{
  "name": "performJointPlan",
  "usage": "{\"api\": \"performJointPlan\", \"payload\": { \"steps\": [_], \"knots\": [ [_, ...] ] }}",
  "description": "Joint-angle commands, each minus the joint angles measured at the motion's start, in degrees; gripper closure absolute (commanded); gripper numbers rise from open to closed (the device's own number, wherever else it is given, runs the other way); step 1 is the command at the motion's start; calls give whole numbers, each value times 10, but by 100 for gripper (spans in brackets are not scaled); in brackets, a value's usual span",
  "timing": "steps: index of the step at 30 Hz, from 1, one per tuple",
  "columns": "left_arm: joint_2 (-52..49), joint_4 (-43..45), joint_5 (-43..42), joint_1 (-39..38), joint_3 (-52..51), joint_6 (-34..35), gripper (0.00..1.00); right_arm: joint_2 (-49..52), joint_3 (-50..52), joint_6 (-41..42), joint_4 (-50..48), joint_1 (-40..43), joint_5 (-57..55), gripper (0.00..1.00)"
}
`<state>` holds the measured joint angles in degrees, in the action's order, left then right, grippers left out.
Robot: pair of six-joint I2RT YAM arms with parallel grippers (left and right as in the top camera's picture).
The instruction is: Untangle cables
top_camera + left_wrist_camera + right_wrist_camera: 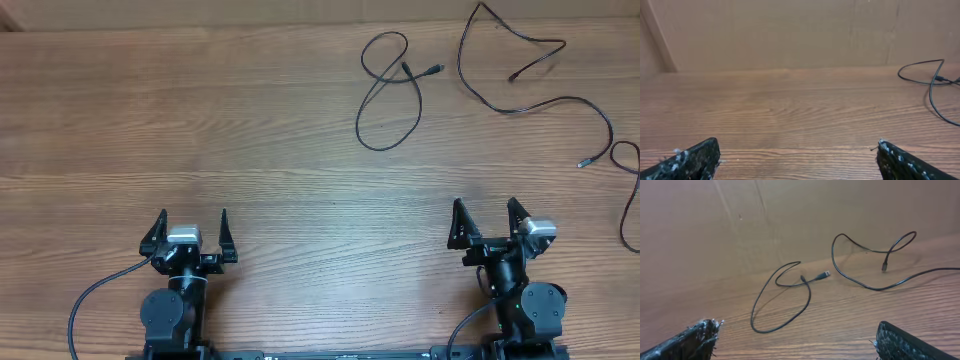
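Three thin black cables lie apart on the far right of the wooden table. One is a looped cable (419,110) with its plug tips near its middle. To its right a longer winding cable (515,110) runs toward the edge, and a third cable (624,215) curves along the right edge. My left gripper (193,215) stands open near the front left, far from all of them. My right gripper (486,205) is open at the front right, below the cables and touching none. The right wrist view shows the looped cable (807,305) and the longer cable (860,282) ahead of my open gripper (797,325).
Bare wood table (200,110) stretches to the left and middle. A brown board wall (790,30) stands behind the table. The left wrist view catches part of the looped cable (931,95) at the far right, with my gripper (799,145) over bare wood. Thicker arm cables (95,290) trail near the bases.
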<state>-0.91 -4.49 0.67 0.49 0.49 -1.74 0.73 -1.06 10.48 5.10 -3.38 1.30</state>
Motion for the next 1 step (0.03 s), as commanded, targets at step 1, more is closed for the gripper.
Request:
{"api": "performJointPlan", "payload": {
  "steps": [1],
  "knots": [
    [7, 0, -5, 3, -2, -10, 1, -6, 6, 1, -4, 2, 2, 0]
  ]
}}
